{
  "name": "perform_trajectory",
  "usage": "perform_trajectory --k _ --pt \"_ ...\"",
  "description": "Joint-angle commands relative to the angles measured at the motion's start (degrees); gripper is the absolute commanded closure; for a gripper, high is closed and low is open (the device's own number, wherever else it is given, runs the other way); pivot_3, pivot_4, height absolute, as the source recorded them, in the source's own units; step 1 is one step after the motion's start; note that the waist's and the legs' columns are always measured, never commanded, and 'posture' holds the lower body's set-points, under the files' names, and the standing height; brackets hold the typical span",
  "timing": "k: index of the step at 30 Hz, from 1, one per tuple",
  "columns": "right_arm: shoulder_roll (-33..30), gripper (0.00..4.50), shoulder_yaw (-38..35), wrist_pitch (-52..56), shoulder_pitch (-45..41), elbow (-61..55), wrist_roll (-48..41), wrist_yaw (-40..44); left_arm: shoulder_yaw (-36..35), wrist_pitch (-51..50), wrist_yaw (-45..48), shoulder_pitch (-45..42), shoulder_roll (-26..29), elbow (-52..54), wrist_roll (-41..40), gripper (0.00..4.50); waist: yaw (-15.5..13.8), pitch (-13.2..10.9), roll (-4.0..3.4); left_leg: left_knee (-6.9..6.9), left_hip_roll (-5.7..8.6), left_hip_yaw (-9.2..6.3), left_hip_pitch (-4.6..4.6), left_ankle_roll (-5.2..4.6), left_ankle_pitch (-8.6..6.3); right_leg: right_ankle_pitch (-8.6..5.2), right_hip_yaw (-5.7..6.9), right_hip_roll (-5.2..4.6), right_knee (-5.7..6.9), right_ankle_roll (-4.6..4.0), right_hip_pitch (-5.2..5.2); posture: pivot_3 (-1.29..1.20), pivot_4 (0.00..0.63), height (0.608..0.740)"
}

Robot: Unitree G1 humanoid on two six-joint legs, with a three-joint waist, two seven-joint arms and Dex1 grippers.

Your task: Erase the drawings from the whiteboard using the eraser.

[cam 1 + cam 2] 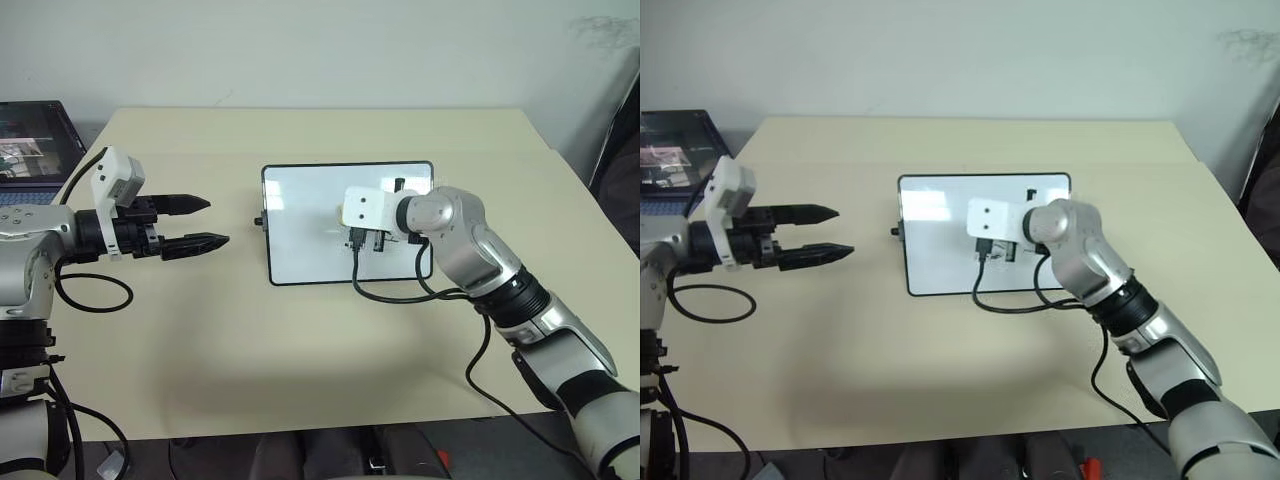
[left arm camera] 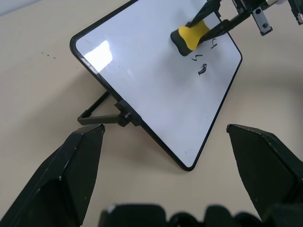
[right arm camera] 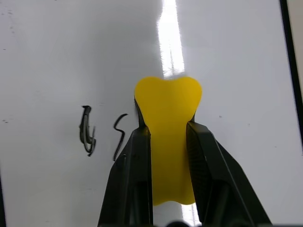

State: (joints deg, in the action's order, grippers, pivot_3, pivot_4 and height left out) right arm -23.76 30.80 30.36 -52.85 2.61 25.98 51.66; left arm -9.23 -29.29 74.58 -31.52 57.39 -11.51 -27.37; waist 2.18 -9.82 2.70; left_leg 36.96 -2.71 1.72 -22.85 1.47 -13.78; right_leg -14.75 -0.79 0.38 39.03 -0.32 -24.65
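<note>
The whiteboard (image 1: 310, 235) stands propped on the table's middle, its glossy white face (image 2: 156, 80) tilted. My right gripper (image 3: 168, 128) is shut on the yellow eraser (image 3: 166, 109), low over the board; whether it touches I cannot tell. Two black drawings (image 3: 87, 131) (image 3: 119, 135) lie just beside the eraser. In the left wrist view the eraser (image 2: 189, 37) sits beside a row of three drawings (image 2: 202, 70), the nearest partly behind a right finger. My left gripper (image 1: 200, 222) hangs open and empty to the board's left, pointing at it.
A laptop (image 1: 30, 140) sits at the table's far left corner. The board's black stand (image 2: 102, 113) juts out from its short side. A black cable (image 1: 400, 290) loops from my right wrist over the board's near edge onto the table.
</note>
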Motion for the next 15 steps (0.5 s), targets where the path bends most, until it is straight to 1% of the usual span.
perform_trajectory --k 1,3,7,11,15 --pt "0.4 3.82 2.0 0.8 2.3 -0.6 0.8 1.0 -1.2 0.8 0.5 -0.6 0.9 0.9 -0.2 0.0 0.0 0.0 0.0 0.0 -0.01 0.0 0.01 0.0 0.0 -0.02 -0.01 0.0 0.01 0.03 0.0 0.0 0.15 0.74" --pt "0.7 3.82 2.7 1.4 3.6 -1.1 0.8 1.3 -1.2 0.7 0.5 -0.5 0.9 1.0 -0.2 0.0 0.0 0.0 0.02 0.01 -0.01 -0.01 0.04 0.0 0.0 -0.11 -0.04 0.01 0.01 0.19 0.02 0.0 0.15 0.74" --pt "1.3 3.82 4.3 2.2 6.1 -1.7 1.0 1.7 -1.2 0.5 0.6 -0.5 1.1 1.1 -0.2 0.0 0.0 0.0 0.03 0.03 -0.02 -0.01 0.14 0.0 0.01 -0.1 -0.03 0.01 0.02 0.19 0.14 0.0 0.15 0.74" --pt "1.9 3.83 6.0 2.7 8.5 -2.1 1.5 2.0 -1.1 0.2 0.6 -0.4 1.3 1.2 -0.2 0.0 0.0 0.0 0.05 0.03 -0.02 -0.01 0.45 0.0 0.01 -0.11 -0.01 0.01 0.01 0.19 0.45 0.0 0.15 0.74" --pt "2.1 3.83 6.2 3.3 9.2 -2.4 1.7 2.1 -1.2 0.1 0.8 -0.4 1.5 1.3 -0.2 0.0 0.0 0.0 0.05 0.03 -0.03 -0.01 0.61 0.0 0.01 -0.1 -0.03 0.01 0.03 0.17 0.55 0.0 0.15 0.74"
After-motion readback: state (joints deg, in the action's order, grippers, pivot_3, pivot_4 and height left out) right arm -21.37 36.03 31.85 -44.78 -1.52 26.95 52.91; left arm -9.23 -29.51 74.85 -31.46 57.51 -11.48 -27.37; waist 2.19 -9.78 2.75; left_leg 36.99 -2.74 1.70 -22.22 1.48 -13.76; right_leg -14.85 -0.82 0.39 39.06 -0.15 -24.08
